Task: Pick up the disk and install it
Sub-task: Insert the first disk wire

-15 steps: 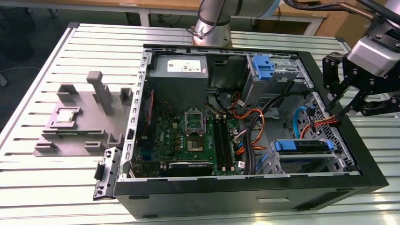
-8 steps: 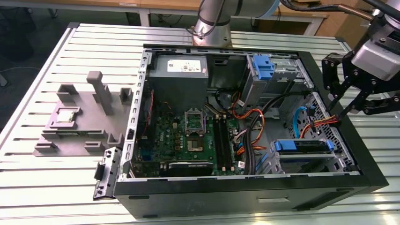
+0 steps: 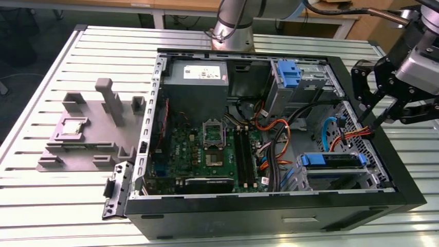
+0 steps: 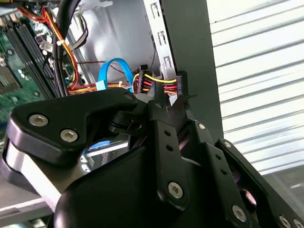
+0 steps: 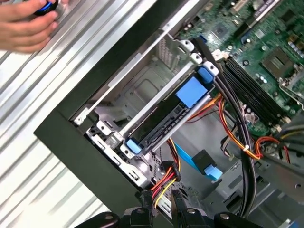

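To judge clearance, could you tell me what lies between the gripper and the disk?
Red, yellow and black wires cross between the gripper and the disk, in the first wrist view.

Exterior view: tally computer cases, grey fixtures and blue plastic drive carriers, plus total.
Computer case: 1
Grey fixture: 1
Blue plastic carriers: 2
Total: 4
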`<move>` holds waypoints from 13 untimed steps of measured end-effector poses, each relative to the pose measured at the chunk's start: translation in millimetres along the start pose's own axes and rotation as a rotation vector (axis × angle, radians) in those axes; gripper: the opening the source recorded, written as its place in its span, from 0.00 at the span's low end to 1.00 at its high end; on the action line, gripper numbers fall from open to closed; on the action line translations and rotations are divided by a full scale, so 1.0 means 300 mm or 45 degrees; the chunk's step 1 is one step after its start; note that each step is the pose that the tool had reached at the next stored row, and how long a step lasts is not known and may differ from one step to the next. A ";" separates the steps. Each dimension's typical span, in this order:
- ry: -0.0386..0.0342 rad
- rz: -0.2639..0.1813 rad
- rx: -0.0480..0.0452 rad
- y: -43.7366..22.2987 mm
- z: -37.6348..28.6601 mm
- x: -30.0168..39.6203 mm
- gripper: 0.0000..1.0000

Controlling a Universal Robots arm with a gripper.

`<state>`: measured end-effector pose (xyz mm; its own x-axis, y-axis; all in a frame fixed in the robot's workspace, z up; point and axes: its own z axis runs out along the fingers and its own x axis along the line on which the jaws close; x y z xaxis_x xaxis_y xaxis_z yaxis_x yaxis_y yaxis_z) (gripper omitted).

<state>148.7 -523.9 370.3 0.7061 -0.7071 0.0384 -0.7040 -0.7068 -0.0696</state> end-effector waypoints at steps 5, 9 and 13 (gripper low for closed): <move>-0.0035 -0.095 0.007 0.000 0.003 0.000 0.30; -0.0034 -0.151 0.012 0.000 0.005 0.000 0.30; 0.0082 -0.191 0.020 0.000 0.010 0.000 0.30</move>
<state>148.9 -523.9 367.3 0.8025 -0.5940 0.0559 -0.5896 -0.8039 -0.0783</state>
